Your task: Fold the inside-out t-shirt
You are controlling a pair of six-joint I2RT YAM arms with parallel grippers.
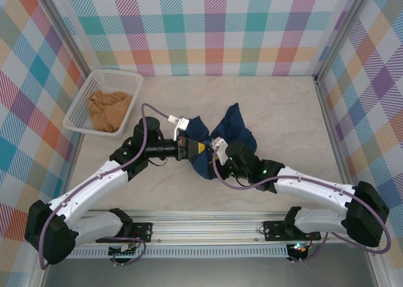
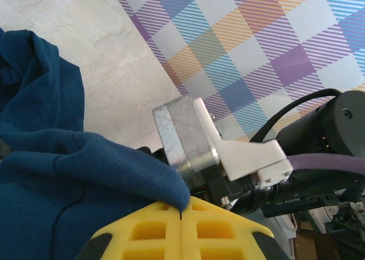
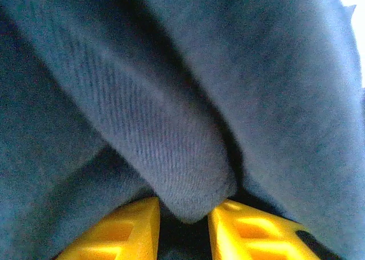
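Clenching crumpled t-shirt (image 1: pixel 236 126), axis straight toward R: L tool (image 2: pixel 181 214); R tool (image 3: pixel 182 228) grip unclear.

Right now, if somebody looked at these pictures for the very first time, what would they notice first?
The dark blue t-shirt lies crumpled mid-table, with both arms reaching into it: the left tool is shut on a pinch of cloth, and a fold pokes between the yellow fingers of the right tool. Then the bright checked walls and the white basket at the back left holding an orange-tan cloth.

A pale marbled tabletop (image 1: pixel 277 111) sits evenly lit, with bright plaid walls (image 1: pixel 214 29) behind and on both sides.
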